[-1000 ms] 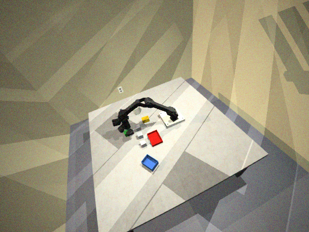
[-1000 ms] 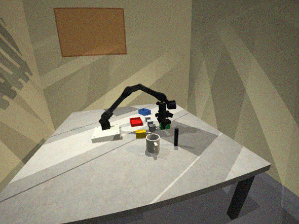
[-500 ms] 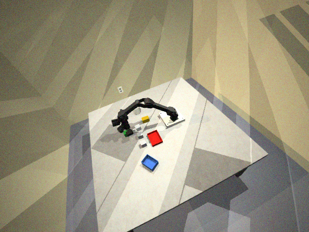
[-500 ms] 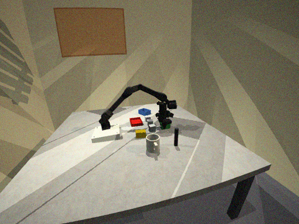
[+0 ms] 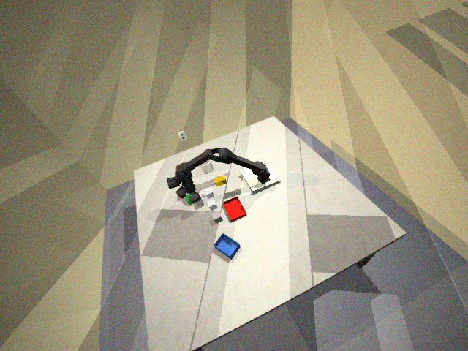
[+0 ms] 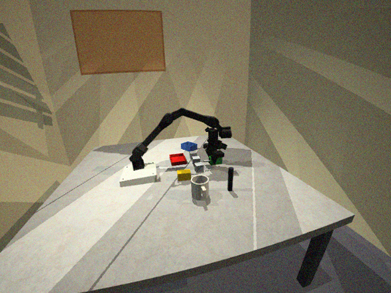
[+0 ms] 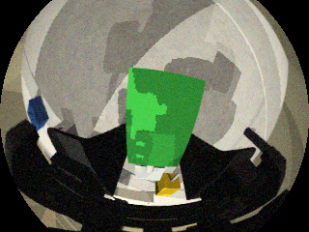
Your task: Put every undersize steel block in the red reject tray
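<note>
My gripper (image 5: pixel 189 197) (image 6: pixel 216 159) is shut on the green GO gauge (image 7: pixel 164 116), low over the table. The gauge's pale pin points toward the nearest steel block (image 5: pixel 208 193) (image 6: pixel 198 166). I cannot tell whether the pin tip is inside its hole. A second steel block (image 5: pixel 212 204) (image 6: pixel 196 158) and a third steel block (image 5: pixel 216 217) stand in a row beyond it. The red reject tray (image 5: pixel 234 208) (image 6: pixel 177 159) is beside the row and holds nothing. The block bores are too small to read in the top and exterior views.
A blue tray (image 5: pixel 227 246) (image 6: pixel 189 146) lies past the far end of the row. A yellow block (image 5: pixel 220 180) (image 6: pixel 184 175) (image 7: pixel 168 185) and a pale mug (image 5: pixel 206 167) (image 6: pixel 199 189) stand near the arm. A black upright cylinder (image 6: pixel 230 178) stands beside the mug.
</note>
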Robot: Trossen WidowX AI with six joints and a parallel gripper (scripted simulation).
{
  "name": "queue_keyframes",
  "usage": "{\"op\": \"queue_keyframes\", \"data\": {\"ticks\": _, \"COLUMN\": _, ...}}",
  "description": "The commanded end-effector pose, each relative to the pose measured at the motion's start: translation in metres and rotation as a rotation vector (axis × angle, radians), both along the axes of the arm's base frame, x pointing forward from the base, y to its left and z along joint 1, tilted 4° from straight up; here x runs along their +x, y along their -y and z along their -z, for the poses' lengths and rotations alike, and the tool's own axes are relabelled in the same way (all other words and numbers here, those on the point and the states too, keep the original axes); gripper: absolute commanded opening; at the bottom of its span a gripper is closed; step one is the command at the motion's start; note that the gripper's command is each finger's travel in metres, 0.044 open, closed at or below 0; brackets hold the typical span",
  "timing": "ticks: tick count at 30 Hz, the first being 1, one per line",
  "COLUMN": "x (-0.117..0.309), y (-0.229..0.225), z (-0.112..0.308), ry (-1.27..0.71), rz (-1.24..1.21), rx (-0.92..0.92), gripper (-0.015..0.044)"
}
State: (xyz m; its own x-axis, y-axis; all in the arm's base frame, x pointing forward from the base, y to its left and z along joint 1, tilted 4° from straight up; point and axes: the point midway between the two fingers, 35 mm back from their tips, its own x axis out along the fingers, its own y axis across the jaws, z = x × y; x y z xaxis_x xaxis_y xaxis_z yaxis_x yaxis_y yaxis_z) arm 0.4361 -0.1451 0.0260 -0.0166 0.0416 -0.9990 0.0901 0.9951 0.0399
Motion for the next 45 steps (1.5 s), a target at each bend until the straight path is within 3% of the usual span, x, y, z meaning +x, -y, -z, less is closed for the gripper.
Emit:
{"op": "queue_keyframes", "data": {"ticks": 1, "x": 0.001, "y": 0.000, "z": -0.007, "ry": 0.005, "rz": -0.001, "rx": -0.002, "gripper": 0.0000}}
{"op": "queue_keyframes", "data": {"ticks": 11, "x": 0.004, "y": 0.001, "z": 0.017, "ry": 0.009, "rz": 0.002, "rx": -0.009, "gripper": 0.0000}}
{"op": "queue_keyframes", "data": {"ticks": 45, "x": -0.001, "y": 0.000, "z": 0.020, "ry": 0.046, "rz": 0.004, "rx": -0.013, "gripper": 0.0000}}
